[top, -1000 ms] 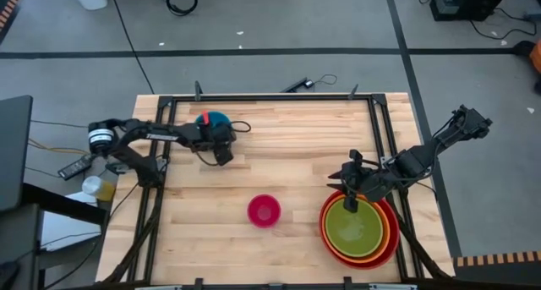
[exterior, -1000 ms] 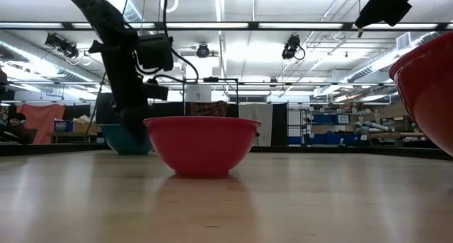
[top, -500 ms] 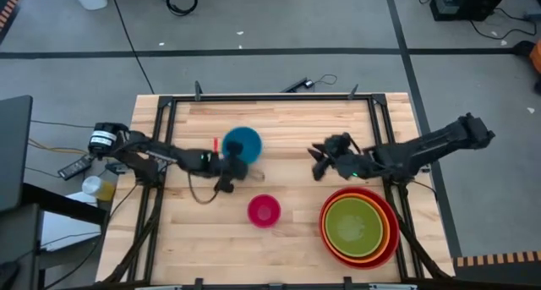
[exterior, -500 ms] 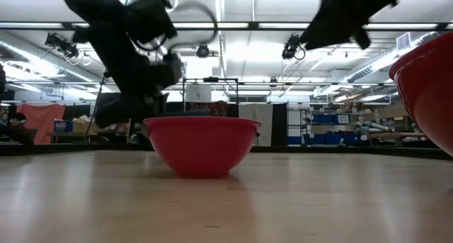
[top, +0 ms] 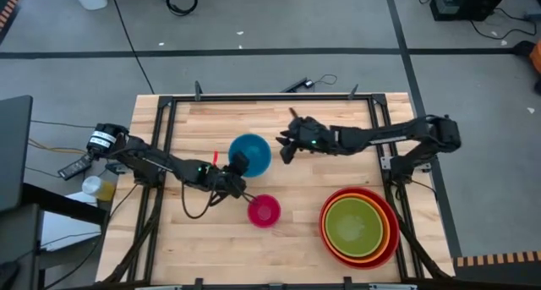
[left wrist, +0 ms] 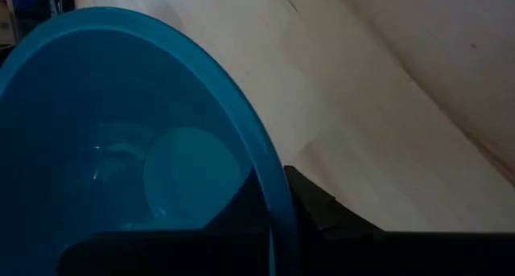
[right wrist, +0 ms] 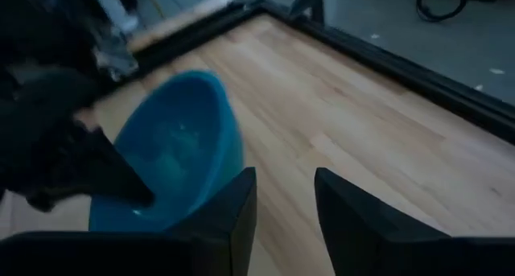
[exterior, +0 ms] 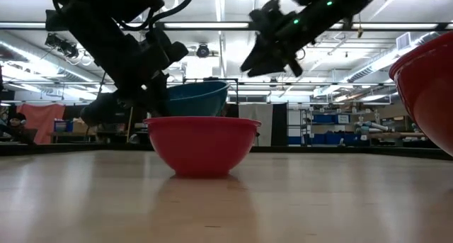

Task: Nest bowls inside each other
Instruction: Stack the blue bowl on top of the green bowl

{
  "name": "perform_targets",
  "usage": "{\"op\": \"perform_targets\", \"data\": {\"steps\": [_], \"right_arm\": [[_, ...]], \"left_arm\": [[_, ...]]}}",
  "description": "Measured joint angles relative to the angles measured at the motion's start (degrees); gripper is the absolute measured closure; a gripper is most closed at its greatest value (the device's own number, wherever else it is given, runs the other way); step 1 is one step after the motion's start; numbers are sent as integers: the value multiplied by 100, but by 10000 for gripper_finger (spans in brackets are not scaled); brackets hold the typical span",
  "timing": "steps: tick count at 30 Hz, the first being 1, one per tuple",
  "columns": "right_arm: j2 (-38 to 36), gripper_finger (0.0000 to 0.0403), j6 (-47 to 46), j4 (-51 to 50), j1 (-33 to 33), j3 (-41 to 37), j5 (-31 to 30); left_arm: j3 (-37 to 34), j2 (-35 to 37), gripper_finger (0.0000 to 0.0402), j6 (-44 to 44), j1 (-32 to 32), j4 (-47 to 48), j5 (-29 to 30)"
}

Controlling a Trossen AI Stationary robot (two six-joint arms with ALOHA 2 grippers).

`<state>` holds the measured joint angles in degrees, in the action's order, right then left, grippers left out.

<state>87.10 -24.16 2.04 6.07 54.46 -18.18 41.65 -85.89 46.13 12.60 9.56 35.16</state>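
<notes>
Holding the blue bowl (top: 250, 153) by its rim, my left gripper (top: 236, 166) is pinched tight on the thin plastic wall, as seen from above. The bowl hangs over the middle of the wooden table (top: 279, 121), and the small red bowl (top: 264, 210) sits at about five o'clock from it, just beside my claw. My right gripper (top: 287, 145) reaches in from three o'clock of the blue bowl, fingers parted with nothing between them, near its rim but apart from it. The stack of nested bowls (top: 359, 227), green inside orange inside red, rests near the table's right front corner, at about four o'clock from the blue bowl and well apart. I judge the coming move turns on that gap between us: the right claw is the nearer one to the stack.

At table height, the blue bowl (exterior: 197, 98) is off the wood, tilted, behind and above the red bowl (exterior: 202, 142), which stands upright, smooth and glossy. My left gripper (exterior: 152, 76) clamps its left edge; the right gripper (exterior: 263, 52) hovers higher.

From my left wrist, the blue bowl's (left wrist: 121, 147) round, shiny hollow fills the left half of the view.

From the right wrist, the blue bowl (right wrist: 173, 159) lies ahead of my parted fingers (right wrist: 233, 212), tipped on its side.
</notes>
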Motion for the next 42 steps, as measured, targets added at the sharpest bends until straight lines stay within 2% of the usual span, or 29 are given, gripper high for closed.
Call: {"op": "perform_targets", "data": {"steps": [6, 9, 13, 15, 17, 20, 22, 24, 27, 30, 35, 37, 42], "right_arm": [[804, 220, 370, -37, 9, 686, 78], [1126, 195, 520, -51, 9, 922, 302], [1459, 180, 655, -36, -20, 1127, 461], [1607, 187, 589, -108, -24, 1196, 431], [1685, 210, 527, -268, -24, 1293, 431], [1655, 283, 571, -537, -21, 1385, 414], [1554, 351, 640, -838, -14, 1458, 436], [1408, 380, 748, -1127, -4, 1529, 397], [1130, 381, 870, -1980, -37, 1690, 95], [721, 385, 1154, -3420, -121, 1779, -434], [-128, 385, 525, -5137, -127, 1860, -1085], [-437, 385, 383, -5676, -186, 1859, -968], [-1398, 385, 12, -6800, -845, 1859, -116]], "left_arm": [[0, 0, 381, 6, -44, -133, 17], [0, 0, 381, 0, -44, -162, 17], [0, 0, 381, -27, -43, -188, 17], [-1, -1, 381, -40, -6, -259, -14], [-11, -9, 381, -107, 57, -321, -17], [-11, -13, 379, -514, 115, -520, -57], [18, -17, 372, -889, 120, -776, -176], [66, -8, 353, -1212, 129, -983, -195], [40, 9, 308, -1663, 156, -1353, 3], [-13, 17, 257, -1999, 271, -1577, 205], [0, 20, 192, -1991, 587, -2524, 268], [-2, 14, 178, -1975, 720, -2808, 251], [0, 11, 169, -1965, 1045, -3106, 195]]}}
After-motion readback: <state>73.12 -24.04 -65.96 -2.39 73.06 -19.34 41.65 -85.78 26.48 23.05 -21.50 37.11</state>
